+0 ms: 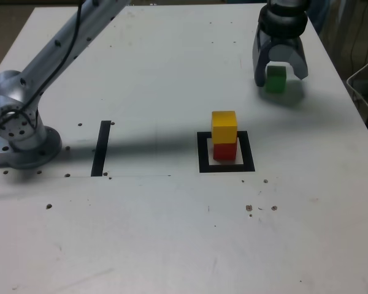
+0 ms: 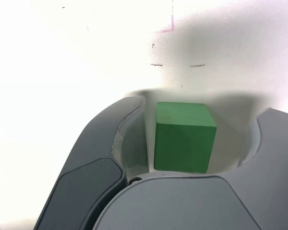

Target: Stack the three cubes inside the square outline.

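A yellow cube (image 1: 224, 125) sits on top of a red cube (image 1: 224, 151) inside the black square outline (image 1: 203, 153) near the table's middle. The green cube (image 1: 275, 79) rests on the table at the far right of the exterior view. My gripper (image 1: 280, 78) hangs over it with one finger on each side. In the wrist view the green cube (image 2: 185, 143) lies between the jaws of the gripper (image 2: 201, 108). One finger (image 2: 129, 120) is right beside the cube, and a gap shows on the other side. The jaws are open around it, not clamped.
A straight black strip (image 1: 102, 148) lies on the white table at the exterior view's left, near the arm's base (image 1: 18, 131). The table's right edge runs to the right of the green cube, with a white cable (image 1: 363, 79) beyond it.
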Controlling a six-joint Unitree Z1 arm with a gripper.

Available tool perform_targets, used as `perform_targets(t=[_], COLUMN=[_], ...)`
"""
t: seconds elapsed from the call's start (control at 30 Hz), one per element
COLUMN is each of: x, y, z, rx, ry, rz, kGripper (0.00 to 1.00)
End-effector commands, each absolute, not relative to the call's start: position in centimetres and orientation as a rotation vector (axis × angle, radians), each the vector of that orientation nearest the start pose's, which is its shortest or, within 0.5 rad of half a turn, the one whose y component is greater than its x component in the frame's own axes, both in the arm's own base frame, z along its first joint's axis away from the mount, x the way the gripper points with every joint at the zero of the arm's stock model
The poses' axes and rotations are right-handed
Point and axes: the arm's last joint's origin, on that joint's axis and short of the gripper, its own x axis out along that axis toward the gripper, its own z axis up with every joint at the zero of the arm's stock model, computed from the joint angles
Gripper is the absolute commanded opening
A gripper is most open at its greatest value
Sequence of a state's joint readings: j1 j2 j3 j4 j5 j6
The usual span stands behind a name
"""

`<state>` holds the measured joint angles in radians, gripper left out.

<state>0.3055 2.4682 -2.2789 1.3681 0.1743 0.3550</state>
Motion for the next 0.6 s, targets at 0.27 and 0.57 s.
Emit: perform_targets(t=[0.27,0.57], x=[47.49,47.36], y=[16.18,16.09], z=[21.75,21.52], rx=[0.172,0.166], ry=[1.606,1.614], rz=[0.098,0.084], kGripper=[0.41,0.23])
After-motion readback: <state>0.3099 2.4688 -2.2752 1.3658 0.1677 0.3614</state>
